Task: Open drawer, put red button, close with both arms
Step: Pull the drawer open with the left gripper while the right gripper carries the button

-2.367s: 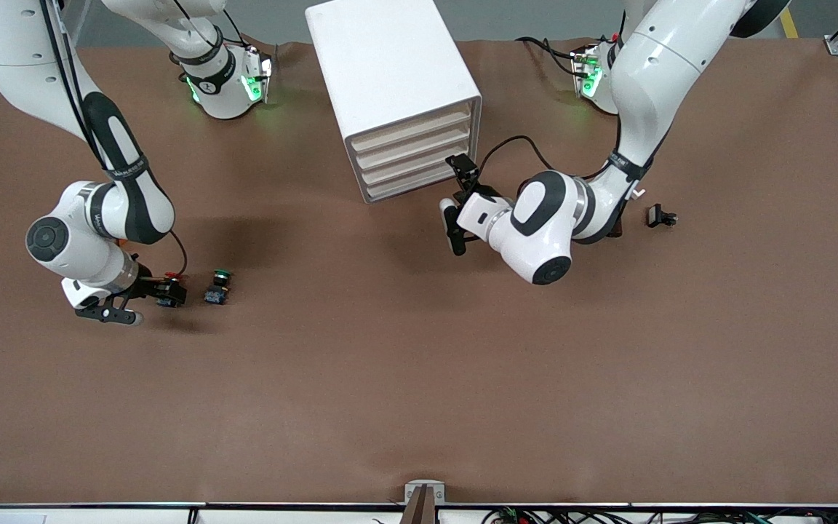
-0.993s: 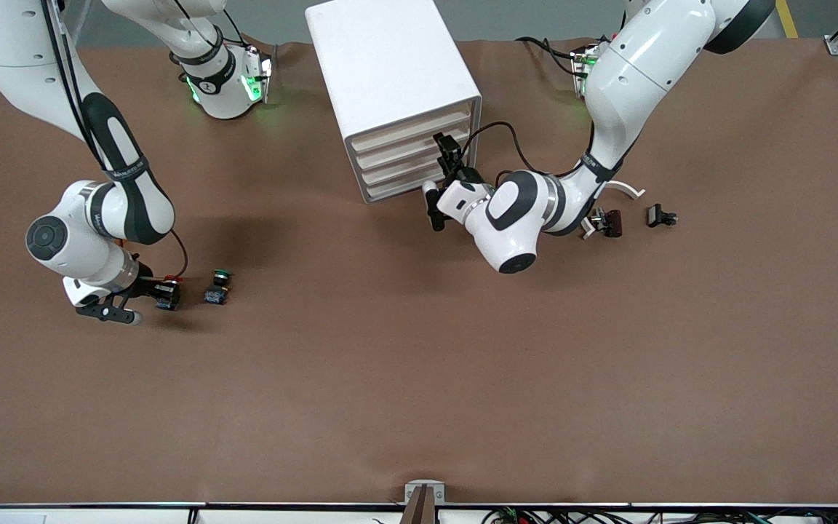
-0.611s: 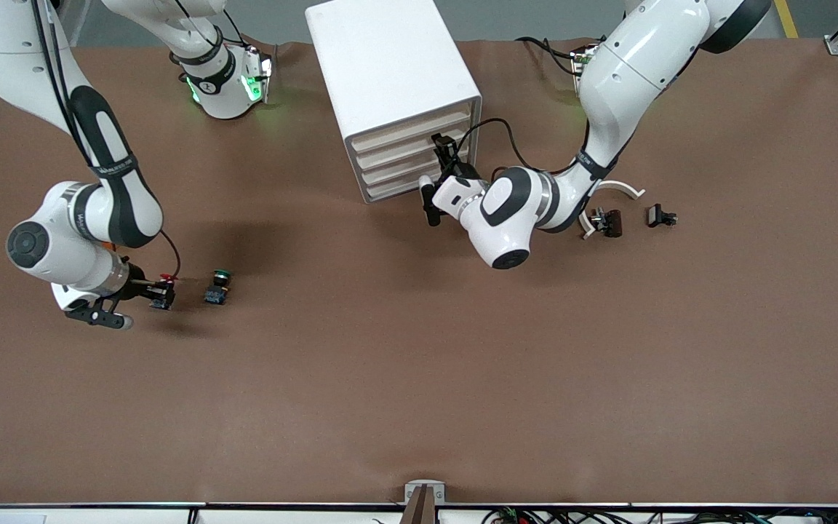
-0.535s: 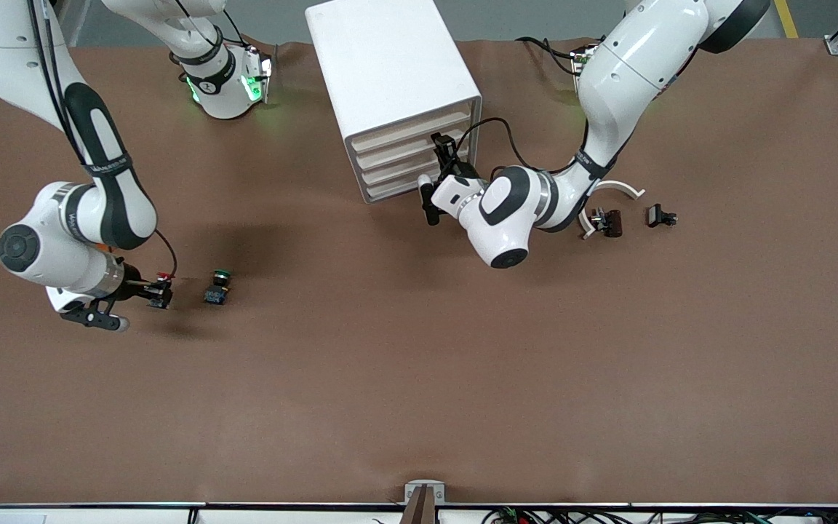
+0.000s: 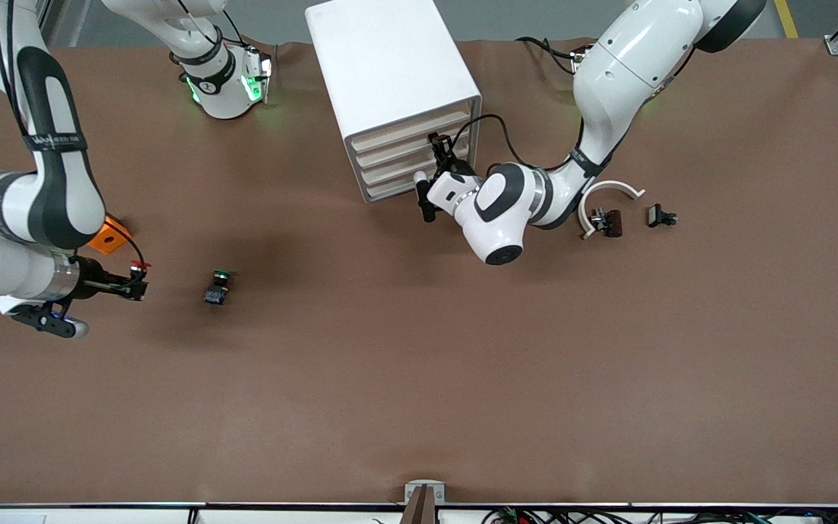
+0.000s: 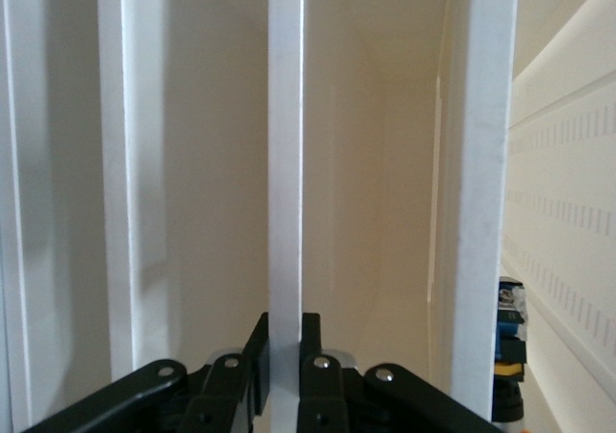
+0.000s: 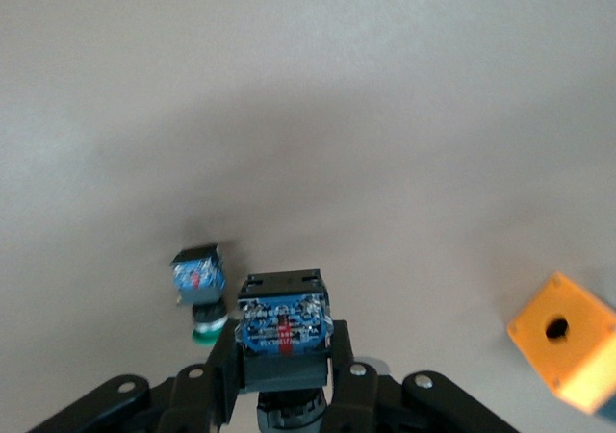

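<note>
Nearest the front camera, toward the right arm's end of the table, the right gripper (image 5: 135, 284) hangs above the brown table (image 5: 419, 378) with its fingers pinched on the red button (image 5: 137, 276). In the right wrist view the button's blue-grey block base (image 7: 284, 325) sits clamped between the two black fingers (image 7: 346, 375), lifted clear of the cloth. Below it on the table stands the green button (image 5: 218, 286), just apart from the gripper and nearer the middle of the table. An orange block (image 5: 109, 237) with a round hole lies a little farther from the camera, close under the right arm's forearm.

Farther back, the white cabinet (image 5: 390, 73) stands near the middle of the table with its four cream-fronted drawers all pushed in. The left gripper (image 5: 436, 161) is at the cabinet's front, at the end toward the left arm. In the left wrist view its fingers (image 6: 322, 380) press together on a thin white vertical edge (image 6: 285, 164) of the drawer (image 5: 408, 129) stack; a blue-and-yellow part is partly visible at the lower right.

Toward the left arm's end, beside that arm's wrist, lie a white curved piece (image 5: 604, 195) and two small dark parts (image 5: 660, 215).
</note>
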Controlling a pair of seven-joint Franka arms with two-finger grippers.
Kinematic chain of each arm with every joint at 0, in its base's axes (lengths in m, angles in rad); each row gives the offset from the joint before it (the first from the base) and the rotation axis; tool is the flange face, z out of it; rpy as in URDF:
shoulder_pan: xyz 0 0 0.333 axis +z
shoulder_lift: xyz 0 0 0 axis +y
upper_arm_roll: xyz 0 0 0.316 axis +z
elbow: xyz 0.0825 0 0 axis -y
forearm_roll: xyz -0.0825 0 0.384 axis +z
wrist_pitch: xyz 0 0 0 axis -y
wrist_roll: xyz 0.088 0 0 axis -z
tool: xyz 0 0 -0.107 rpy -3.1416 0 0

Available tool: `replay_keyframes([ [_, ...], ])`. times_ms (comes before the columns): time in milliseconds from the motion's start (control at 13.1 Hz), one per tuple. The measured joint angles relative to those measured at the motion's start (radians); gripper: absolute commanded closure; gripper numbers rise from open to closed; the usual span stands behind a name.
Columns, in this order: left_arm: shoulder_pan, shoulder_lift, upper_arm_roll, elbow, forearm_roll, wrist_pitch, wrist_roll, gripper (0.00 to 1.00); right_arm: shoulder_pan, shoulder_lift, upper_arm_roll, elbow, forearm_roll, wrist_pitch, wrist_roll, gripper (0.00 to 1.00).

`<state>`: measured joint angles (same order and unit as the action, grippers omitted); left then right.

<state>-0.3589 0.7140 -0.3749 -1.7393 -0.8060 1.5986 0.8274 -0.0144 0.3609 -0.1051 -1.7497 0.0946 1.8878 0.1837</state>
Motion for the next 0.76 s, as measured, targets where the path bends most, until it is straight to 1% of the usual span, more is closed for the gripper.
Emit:
replay_keyframes([
  [305,0.0,0.0,0.0,0.0,0.0,0.007,0.0,0.94,0.019,-0.046,0.005,0.123,0.0,-0.239,0.11,1.0],
  [535,0.005,0.0,0.003,0.003,0.0,0.012,0.0,0.94,0.066,-0.074,0.007,0.178,-0.001,-0.36,0.229,1.0],
  [764,0.01,0.0,0.026,0.018,0.0,0.013,0.003,0.94,0.105,-0.092,0.008,0.238,-0.001,-0.476,0.339,1.0],
])
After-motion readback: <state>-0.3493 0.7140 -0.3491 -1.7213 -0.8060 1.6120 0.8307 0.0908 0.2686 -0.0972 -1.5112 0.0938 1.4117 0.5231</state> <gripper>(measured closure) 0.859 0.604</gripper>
